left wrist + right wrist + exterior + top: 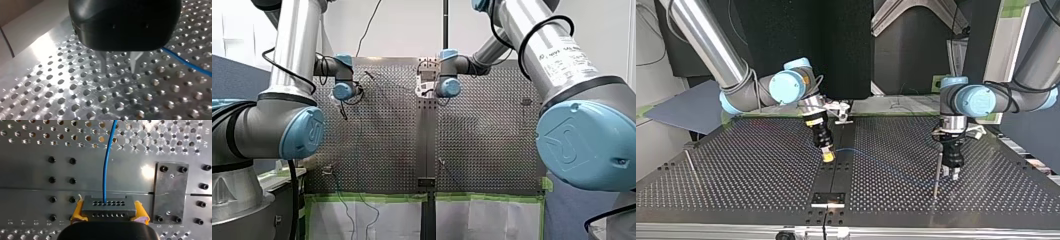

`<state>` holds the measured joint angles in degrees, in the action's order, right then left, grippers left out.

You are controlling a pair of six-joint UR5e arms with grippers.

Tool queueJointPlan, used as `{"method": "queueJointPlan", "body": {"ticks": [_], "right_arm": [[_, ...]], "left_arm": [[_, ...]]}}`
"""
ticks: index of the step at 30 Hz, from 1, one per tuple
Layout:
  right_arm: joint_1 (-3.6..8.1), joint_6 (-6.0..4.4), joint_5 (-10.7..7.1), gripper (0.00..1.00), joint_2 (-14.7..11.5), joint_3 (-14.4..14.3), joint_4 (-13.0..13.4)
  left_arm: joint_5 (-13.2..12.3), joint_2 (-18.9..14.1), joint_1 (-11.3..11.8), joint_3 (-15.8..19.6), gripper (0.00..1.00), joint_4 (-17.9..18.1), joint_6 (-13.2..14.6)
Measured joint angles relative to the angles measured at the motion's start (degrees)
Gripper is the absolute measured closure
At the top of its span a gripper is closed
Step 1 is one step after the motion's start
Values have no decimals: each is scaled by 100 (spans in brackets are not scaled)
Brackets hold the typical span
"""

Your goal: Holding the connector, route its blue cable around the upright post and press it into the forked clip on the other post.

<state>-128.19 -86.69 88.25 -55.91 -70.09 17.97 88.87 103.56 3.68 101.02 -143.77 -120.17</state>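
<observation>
Right end effector (109, 213): yellow pads (78, 211) clamped on the dark connector (107, 205). Blue cable (106, 167) runs straight ahead from it over the perforated surface (30, 135). Left end effector (118, 71): metal fingers narrowly apart, nothing held, cable just beside. Top view, lower right: upright post (937, 177) just beside it. Front view, upper right: arm label (569, 57), print unreadable.

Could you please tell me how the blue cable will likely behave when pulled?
Probably floppy: the blue cable is thin and curves gently away from the connector. Likely light too, so it should trail wherever my right gripper leads.
</observation>
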Motion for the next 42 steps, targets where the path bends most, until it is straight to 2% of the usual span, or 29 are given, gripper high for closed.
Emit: {"method": "queueJointPlan", "body": {"ticks": [1,4,5,11,21,27,37,42], "right_arm": [[0,11,0,100,16,-2,-8],[0,40,0,100,54,-3,-38],[0,47,0,100,65,-5,-51],[0,71,17,100,91,-83,-54],[0,82,95,100,100,-508,283],[17,125,268,100,101,-774,451],[80,266,595,100,106,-1237,820],[115,287,771,100,109,-1477,1026]], "left_arm": [[19,0,-7,0,18,-40,4],[56,0,-27,-1,16,-148,3],[59,0,-32,-2,2,-166,-2],[-51,0,-42,-4,2,-150,-120],[-217,23,-31,-12,2,-97,-323],[-338,165,-38,-80,2,-149,-406],[-358,219,-8,-133,2,-189,-433],[-361,220,-22,-135,2,-218,-436]]}}
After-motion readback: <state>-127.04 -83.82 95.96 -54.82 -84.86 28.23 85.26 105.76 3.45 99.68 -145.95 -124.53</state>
